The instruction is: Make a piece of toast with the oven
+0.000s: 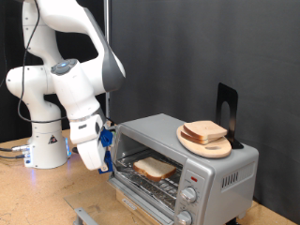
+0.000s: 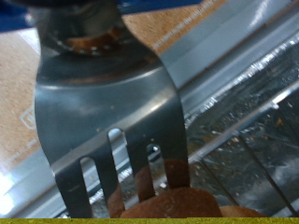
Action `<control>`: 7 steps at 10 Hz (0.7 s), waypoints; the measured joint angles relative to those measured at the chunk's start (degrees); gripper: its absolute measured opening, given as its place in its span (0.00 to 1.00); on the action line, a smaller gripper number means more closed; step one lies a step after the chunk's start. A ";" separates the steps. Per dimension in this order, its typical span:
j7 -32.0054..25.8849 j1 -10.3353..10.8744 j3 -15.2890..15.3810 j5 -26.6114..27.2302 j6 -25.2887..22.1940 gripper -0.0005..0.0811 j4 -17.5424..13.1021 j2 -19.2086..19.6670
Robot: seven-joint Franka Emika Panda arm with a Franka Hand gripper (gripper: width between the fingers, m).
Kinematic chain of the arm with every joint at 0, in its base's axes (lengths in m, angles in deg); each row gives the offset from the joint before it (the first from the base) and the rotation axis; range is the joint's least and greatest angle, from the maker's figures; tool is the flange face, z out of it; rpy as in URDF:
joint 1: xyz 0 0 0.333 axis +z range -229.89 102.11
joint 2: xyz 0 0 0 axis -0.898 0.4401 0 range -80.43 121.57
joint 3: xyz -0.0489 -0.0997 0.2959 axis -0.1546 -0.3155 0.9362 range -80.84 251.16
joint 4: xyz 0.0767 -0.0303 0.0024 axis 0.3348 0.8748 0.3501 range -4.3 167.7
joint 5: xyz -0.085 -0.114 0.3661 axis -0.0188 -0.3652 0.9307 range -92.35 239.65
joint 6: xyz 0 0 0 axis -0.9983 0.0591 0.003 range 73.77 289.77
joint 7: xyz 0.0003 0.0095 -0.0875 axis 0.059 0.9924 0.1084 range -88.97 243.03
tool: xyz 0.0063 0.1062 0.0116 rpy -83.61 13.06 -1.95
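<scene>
One piece of toast (image 1: 154, 168) lies flat on the wire rack (image 1: 150, 180) inside the oven (image 1: 211, 173), whose glass door hangs open. The pincer (image 1: 106, 155) hovers just outside the oven's opening, at about nine o'clock from the slice in the exterior view; its fingers are apart. The wrist view shows one metal fork (image 2: 112, 112) filling the frame. On the oven's top sits one round wooden plate (image 1: 205, 142) carrying roughly two stacked slices (image 1: 204, 130). Two knobs (image 1: 187, 195) show on the front panel.
</scene>
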 joint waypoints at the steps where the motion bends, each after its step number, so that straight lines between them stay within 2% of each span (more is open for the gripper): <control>1: 0.00 0.29 0.48 0.79 0.17 0.59 0.39 -0.27; 5: -0.01 0.40 1.17 1.85 0.12 0.59 1.31 -1.36; 7: -1.24 -1.09 -0.13 -0.23 -1.11 0.59 1.78 -1.84</control>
